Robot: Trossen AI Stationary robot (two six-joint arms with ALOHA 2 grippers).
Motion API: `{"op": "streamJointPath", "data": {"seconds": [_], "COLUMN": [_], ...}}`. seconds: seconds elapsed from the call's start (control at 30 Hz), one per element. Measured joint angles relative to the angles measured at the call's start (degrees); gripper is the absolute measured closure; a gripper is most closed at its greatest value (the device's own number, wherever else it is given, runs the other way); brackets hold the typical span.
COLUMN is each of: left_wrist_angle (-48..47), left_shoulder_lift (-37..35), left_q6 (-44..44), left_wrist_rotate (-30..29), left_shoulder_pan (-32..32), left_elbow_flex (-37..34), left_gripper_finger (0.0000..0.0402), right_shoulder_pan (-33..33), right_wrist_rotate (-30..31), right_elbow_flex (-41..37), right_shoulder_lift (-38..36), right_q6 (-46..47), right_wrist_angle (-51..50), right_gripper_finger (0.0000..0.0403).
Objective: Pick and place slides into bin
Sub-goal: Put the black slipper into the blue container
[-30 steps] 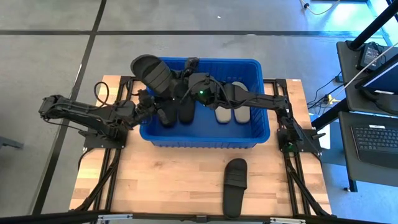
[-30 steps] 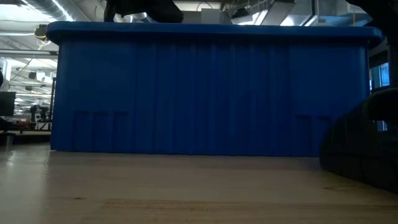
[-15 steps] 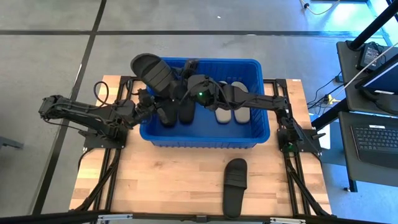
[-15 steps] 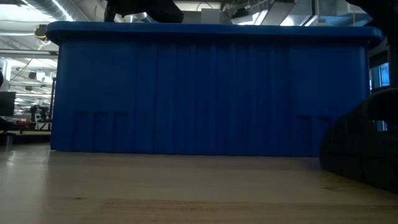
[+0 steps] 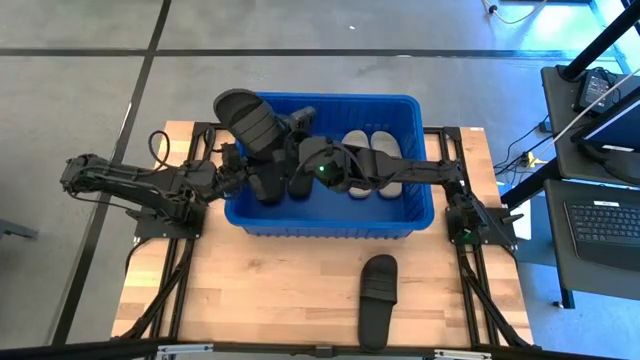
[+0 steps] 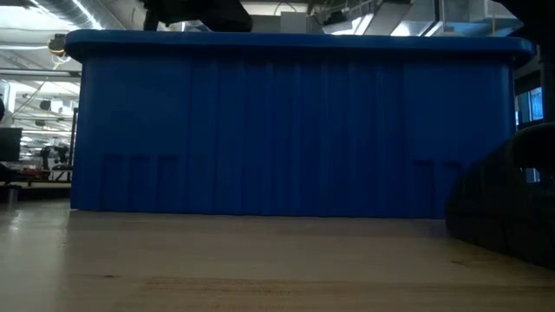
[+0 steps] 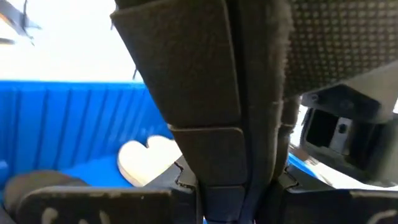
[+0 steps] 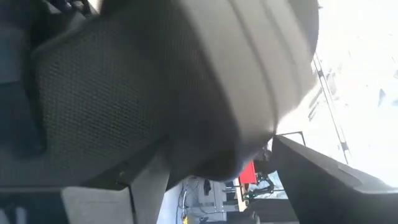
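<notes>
At the centre of the high view, the worktop (image 5: 250, 290) is seen to carry the bin (image 5: 420, 215), a large blue tub set toward the upper half of the frame. Inside the bin, two light grey slides (image 5: 372, 150) are laid side by side in its right half, and black slides (image 5: 268, 185) are partly visible in its left half under the arms. One black slide on the worktop (image 5: 377, 298) is left in the lower right of the frame, well apart from the bin.

Above the bin's upper left corner, a tilted black slide (image 5: 245, 118) is held up over the rim. The left pincer (image 5: 240, 160) is placed at the bin's left wall beside this slide; in the left wrist view a strap and sole fill the frame directly ahead of its fingers, so it is judged to be closed on the slide, though the fingertips themselves are hidden. The right pincer (image 5: 300, 125) is reached across the bin to the same slide; its fingers are apart.

The step in hand is judged to be the placing of the raised slide. The next move calls for lowering it inside the walls, releasing it, and then fetching the slide left on the worktop.
</notes>
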Motion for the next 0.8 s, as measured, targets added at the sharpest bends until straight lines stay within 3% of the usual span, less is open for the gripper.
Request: {"op": "streamJointPath", "data": {"seconds": [0.2, 0.33, 0.57, 0.8], "left_wrist_angle": [-6.7, -12.1, -14.6, -14.7], "left_shoulder_lift": [-3.2, -5.1, -5.6, -4.1], "left_q6": [-5.0, -9.4, -17.0, -23.8], "left_wrist_rotate": [8.2, 15.2, 35.3, 49.3], "left_shoulder_pan": [4.4, 8.2, 16.1, 24.6], "left_elbow_flex": [0.0, 0.0, 0.0, 0.0], "left_gripper_finger": [0.0323, 0.0324, 0.0324, 0.0324], "right_shoulder_pan": [1.0, 0.8, 0.4, 0.7], "right_wrist_rotate": [-0.8, -7.9, -9.5, -12.2], "right_elbow_flex": [0.0, 0.0, 0.1, 0.2], "right_shoulder_lift": [0.0, -1.4, -4.7, -5.2], "right_q6": [1.4, 9.2, 19.8, 19.7], "right_wrist_angle": [-5.5, -13.7, -22.1, -28.0], "right_gripper_finger": [0.0127, 0.0127, 0.0127, 0.0127]}}
